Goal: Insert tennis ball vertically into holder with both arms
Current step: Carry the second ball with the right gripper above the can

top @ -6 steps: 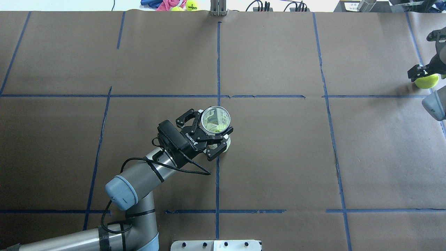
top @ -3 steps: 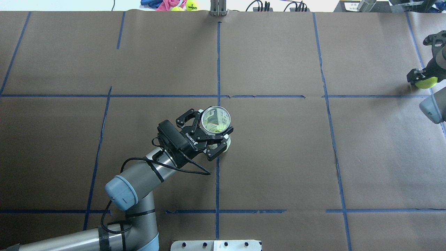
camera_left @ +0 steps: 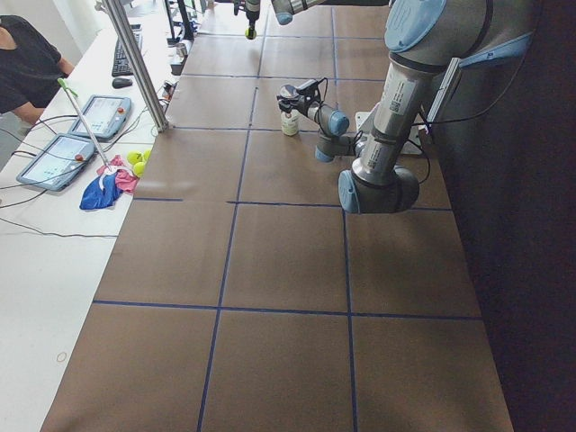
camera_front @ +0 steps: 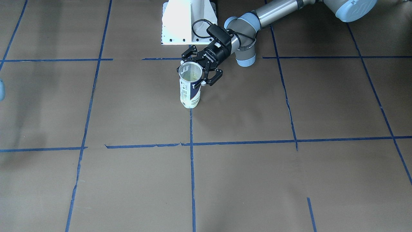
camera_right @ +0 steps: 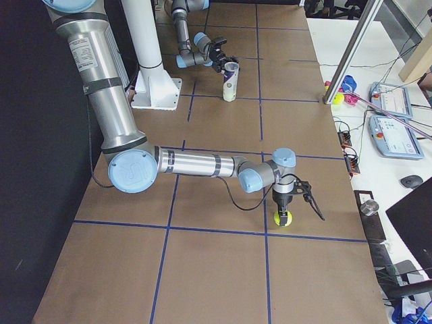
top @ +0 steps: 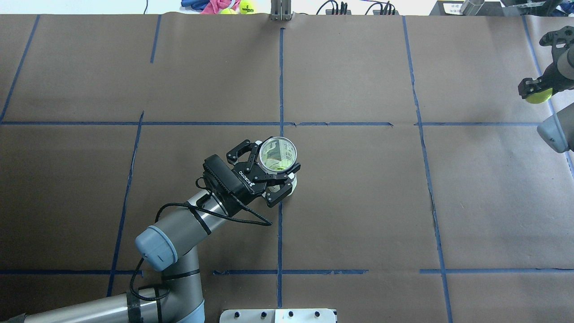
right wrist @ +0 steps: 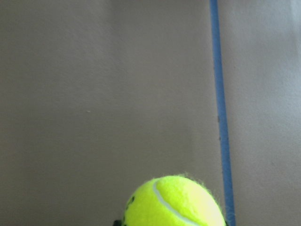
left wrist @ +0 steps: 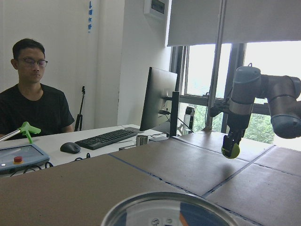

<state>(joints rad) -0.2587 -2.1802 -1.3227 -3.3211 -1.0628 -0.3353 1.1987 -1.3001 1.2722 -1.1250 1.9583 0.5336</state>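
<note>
Tennis ball (top: pixel 539 97) sits clamped inside right pincer (top: pixel 536 91).

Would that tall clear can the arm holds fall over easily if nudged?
Probably, yes: the holder stands upright, tall and narrow, so a nudge near its rim could topple it. Its clear plastic suggests it is light. The left gripper clasps it near the top.
</note>
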